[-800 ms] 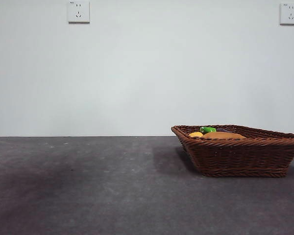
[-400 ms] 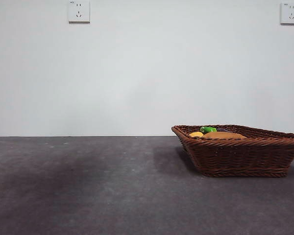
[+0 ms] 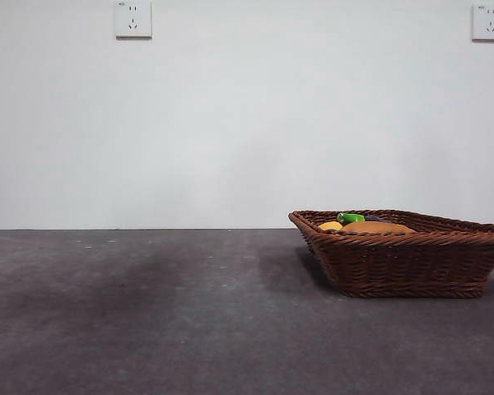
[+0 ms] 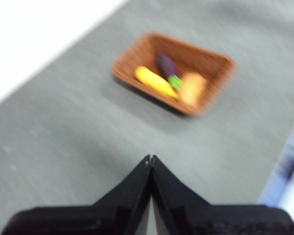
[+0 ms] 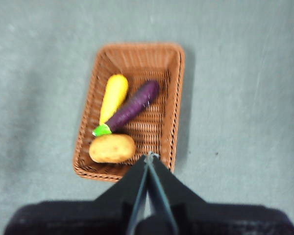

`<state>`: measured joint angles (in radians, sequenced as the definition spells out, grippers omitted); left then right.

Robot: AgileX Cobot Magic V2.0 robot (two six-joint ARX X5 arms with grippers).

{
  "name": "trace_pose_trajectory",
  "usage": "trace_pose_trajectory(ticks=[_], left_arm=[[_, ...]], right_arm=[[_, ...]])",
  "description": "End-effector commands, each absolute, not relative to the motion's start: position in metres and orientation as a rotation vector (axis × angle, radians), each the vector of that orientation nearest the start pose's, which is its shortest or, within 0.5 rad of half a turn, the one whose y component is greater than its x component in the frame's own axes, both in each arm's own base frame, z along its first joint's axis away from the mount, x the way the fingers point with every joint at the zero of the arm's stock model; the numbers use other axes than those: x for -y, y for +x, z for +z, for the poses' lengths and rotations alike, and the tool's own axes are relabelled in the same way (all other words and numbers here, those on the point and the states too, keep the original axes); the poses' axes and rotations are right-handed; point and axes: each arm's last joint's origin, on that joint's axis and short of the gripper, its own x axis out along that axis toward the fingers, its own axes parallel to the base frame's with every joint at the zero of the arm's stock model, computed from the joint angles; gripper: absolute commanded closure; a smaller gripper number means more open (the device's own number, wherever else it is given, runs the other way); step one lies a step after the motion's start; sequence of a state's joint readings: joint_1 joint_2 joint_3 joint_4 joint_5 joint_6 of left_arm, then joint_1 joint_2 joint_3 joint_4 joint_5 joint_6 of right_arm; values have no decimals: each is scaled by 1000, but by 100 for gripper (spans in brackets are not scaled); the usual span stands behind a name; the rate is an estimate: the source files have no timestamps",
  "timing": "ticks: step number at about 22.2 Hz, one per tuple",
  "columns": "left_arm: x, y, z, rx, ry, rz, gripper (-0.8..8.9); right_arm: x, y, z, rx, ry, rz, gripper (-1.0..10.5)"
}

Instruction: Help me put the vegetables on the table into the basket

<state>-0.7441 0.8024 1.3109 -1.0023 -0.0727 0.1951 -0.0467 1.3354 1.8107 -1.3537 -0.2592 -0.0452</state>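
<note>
The brown wicker basket (image 3: 412, 259) stands on the grey table (image 3: 148, 313) at the right. Inside it lie the yellow corn cob (image 5: 113, 95), the purple eggplant (image 5: 132, 106) with its green stem, and the tan potato (image 5: 112, 148). From the front only the tops of the corn (image 3: 329, 225), the green stem (image 3: 350, 218) and the potato (image 3: 377, 228) show above the rim. My right gripper (image 5: 149, 156) hangs high, short of the basket, shut and empty. My left gripper (image 4: 150, 159) is shut and empty, raised well away from the basket (image 4: 206, 100).
Two wall sockets (image 3: 132, 19) (image 3: 487, 22) sit high on the white wall behind the table. A pale table edge (image 4: 284, 171) shows in the left wrist view.
</note>
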Motion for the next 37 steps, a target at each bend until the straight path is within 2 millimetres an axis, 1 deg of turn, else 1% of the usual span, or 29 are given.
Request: trace_pose_trajectory(ticks=[1,3,4,6,8,11,14,19,22,25,29,37], left_arm=[[63,107,380,-311,359,-589,817],[51,122,341,-234,301,-500,817],[45,125,322,-203,271,-478,817],[35,125,284,-150,220,-439,817],[26,120,250,-126,185,-366,817],[17,110,214,-113,142,-295,817],[10,102,191,-104,103,-231,817],[7,98,166,-89,85,-203,817],[4,97,154,-125,-15,-80,817],[2,96,150,-158,-3,-13,817],[2,96,149,-165,75,-22,817],[2,96,150,-162,56,-30,817]], right_arm=[[3,229,437,-954,104,216,946],[4,244,427,-1000,111,215,946],[4,251,422,-1020,114,215,946],[5,262,414,-1056,117,210,946],[5,271,407,-1084,117,201,946],[6,277,401,-1106,112,188,946],[7,278,401,-1107,107,179,946],[7,278,401,-1108,99,167,946],[7,278,401,-1107,99,167,946],[7,278,401,-1107,99,167,946],[7,278,401,-1107,99,167,946],[7,278,401,-1107,99,167,946]])
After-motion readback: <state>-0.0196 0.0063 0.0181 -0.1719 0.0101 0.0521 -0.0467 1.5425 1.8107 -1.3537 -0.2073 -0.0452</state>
